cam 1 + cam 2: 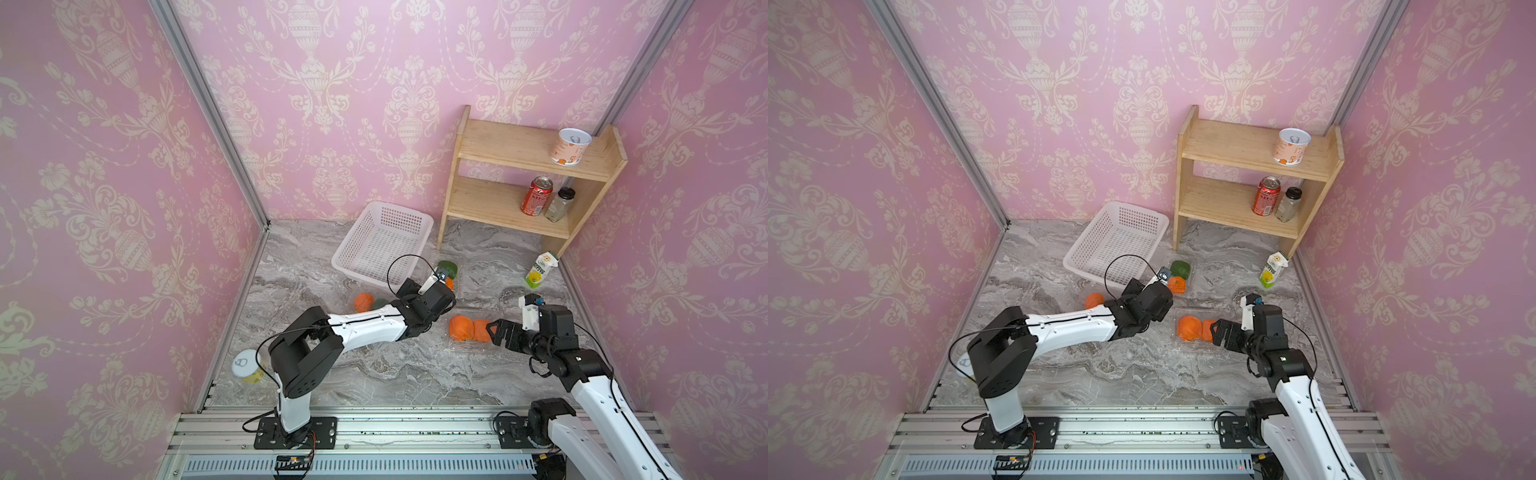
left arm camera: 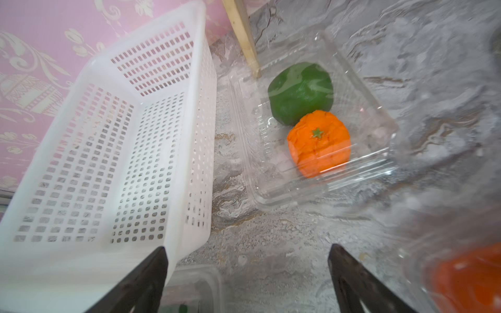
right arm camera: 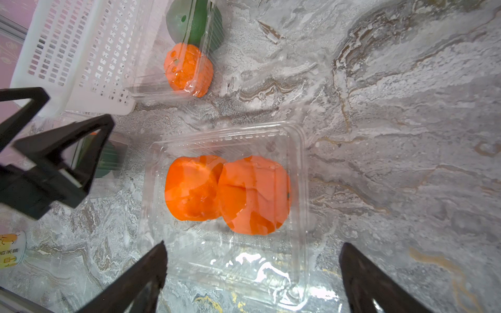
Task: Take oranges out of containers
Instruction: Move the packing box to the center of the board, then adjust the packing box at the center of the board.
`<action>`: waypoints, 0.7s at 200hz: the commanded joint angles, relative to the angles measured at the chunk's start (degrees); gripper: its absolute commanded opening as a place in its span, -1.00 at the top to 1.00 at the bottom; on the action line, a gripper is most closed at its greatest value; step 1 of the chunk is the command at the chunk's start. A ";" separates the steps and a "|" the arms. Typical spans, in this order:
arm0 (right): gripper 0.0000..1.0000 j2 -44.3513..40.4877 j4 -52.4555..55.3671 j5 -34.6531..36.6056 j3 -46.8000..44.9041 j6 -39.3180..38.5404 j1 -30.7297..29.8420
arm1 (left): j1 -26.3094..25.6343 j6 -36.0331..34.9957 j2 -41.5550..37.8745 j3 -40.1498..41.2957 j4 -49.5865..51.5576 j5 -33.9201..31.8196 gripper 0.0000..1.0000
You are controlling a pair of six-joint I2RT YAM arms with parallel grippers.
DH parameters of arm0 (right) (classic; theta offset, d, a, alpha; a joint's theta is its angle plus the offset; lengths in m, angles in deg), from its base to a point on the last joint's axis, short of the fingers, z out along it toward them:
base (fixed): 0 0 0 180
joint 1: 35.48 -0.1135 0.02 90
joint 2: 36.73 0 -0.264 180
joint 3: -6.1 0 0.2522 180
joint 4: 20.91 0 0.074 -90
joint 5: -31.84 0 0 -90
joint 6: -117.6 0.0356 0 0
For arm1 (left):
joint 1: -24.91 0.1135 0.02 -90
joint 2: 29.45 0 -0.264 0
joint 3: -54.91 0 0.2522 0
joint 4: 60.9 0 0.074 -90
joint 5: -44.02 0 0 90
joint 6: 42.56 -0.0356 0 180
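Two lumpy, matte oranges (image 3: pixel 195 187) press together in a thin, glossy clear plastic tray (image 3: pixel 244 265) with ribbed walls. The right gripper (image 3: pixel 253 244) hangs over the tray's near end, its black fingers spread wide and empty, the fruit just ahead of them. The left gripper (image 2: pixel 248 248) is likewise released; ahead of it a stem-marked orange (image 2: pixel 318 143) touches a smooth green fruit (image 2: pixel 301 92) inside a second tray (image 2: pixel 363 122), just beside a white perforated basket (image 2: pixel 108 135). A fourth orange (image 1: pixel 364 302) lies behind the left arm. Everything sits on a grey veined marble tabletop (image 1: pixel 374 374), enclosed by pink damask wallpaper (image 1: pixel 374 83), with a wooden shelf (image 1: pixel 519 149) in the corner.
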 commanded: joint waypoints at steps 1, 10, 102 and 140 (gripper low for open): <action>-0.99 0.24 0.42 0.45 -0.47 1.29 -0.43 | -2.47 4.60 -4.50 4.01 0.80 4.02 -0.82; -0.99 0.40 0.33 0.45 -0.59 1.50 -0.41 | -3.40 6.52 -5.44 5.38 1.88 5.56 -0.79; -0.85 0.95 -2.30 -3.38 -4.03 2.57 -1.71 | -7.48 17.72 -5.65 12.98 -0.64 15.96 -0.48; -0.84 3.23 -2.87 -2.81 -3.85 2.57 -2.85 | -7.49 15.36 -0.98 7.81 1.47 15.05 -0.49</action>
